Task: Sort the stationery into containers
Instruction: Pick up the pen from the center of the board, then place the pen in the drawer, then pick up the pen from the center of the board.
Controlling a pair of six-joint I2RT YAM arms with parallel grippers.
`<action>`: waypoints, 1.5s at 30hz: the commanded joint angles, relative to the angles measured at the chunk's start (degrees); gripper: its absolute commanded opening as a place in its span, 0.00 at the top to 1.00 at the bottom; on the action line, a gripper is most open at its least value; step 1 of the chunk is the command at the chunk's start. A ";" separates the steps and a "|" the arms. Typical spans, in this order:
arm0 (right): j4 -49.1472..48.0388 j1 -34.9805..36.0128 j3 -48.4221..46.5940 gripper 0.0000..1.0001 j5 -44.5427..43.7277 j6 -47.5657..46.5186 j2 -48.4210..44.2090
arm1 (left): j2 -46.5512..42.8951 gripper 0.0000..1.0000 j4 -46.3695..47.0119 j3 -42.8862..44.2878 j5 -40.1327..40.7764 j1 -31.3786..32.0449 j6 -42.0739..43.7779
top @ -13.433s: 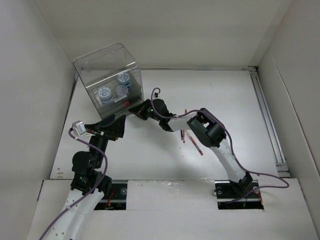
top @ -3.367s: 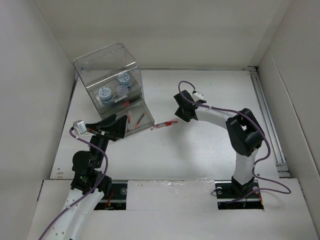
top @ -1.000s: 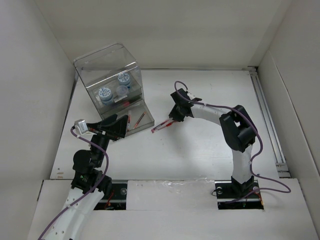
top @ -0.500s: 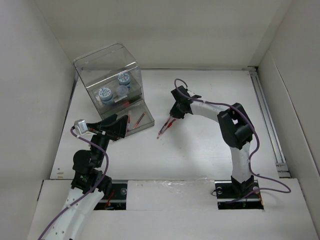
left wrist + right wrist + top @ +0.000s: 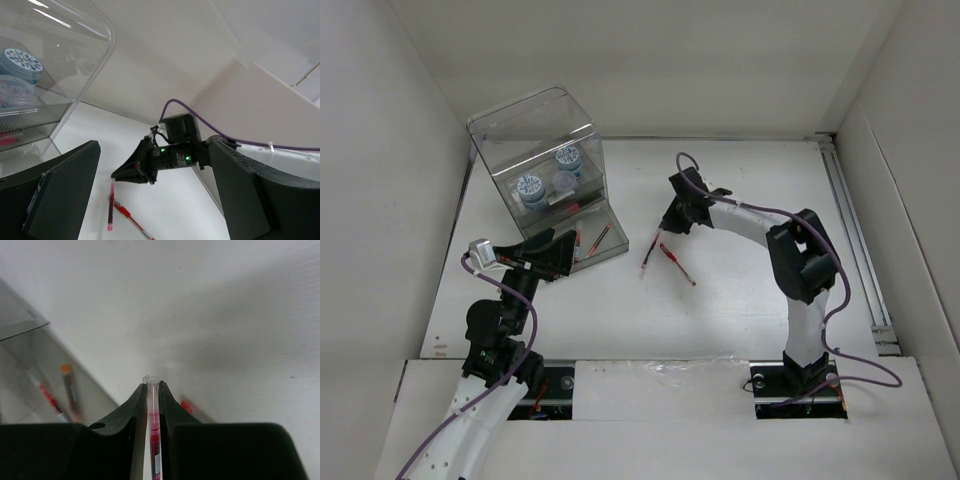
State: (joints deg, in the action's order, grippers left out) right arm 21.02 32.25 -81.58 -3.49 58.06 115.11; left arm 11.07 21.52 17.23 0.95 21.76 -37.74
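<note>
The clear organiser box (image 5: 535,150) stands at the far left with blue-and-white rolls (image 5: 530,187) inside. Its front drawer (image 5: 590,245) is pulled out and holds two pens (image 5: 601,237). My right gripper (image 5: 665,232) is shut on a thin red pen (image 5: 649,255) just right of the drawer, the pen pointing down toward the table. The right wrist view shows the pen (image 5: 153,410) pinched between the fingers. A second red pen (image 5: 677,264) lies on the table beside it. My left gripper (image 5: 555,255) is open and empty at the drawer's near left corner.
The left wrist view shows the box wall (image 5: 75,75), the right gripper (image 5: 135,172), the held pen (image 5: 109,207) and the loose pen (image 5: 131,220). White walls close in the table on the left, back and right. A rail (image 5: 855,230) runs along the right edge.
The right gripper swung its pen from pointing left to pointing toward the near edge and shifted slightly right. A second red pen now lies apart on the table. The left arm has not moved.
</note>
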 commanded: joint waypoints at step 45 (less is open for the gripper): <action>4.55 7.39 12.84 0.46 -12.15 -3.92 -15.79 | 0.79 0.12 3.44 -0.45 -0.86 0.21 -0.41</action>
State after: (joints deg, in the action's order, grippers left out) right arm 18.87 39.09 -71.07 -7.68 57.08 101.27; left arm 11.11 21.58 17.23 0.73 21.76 -37.82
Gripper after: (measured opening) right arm 0.512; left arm 0.883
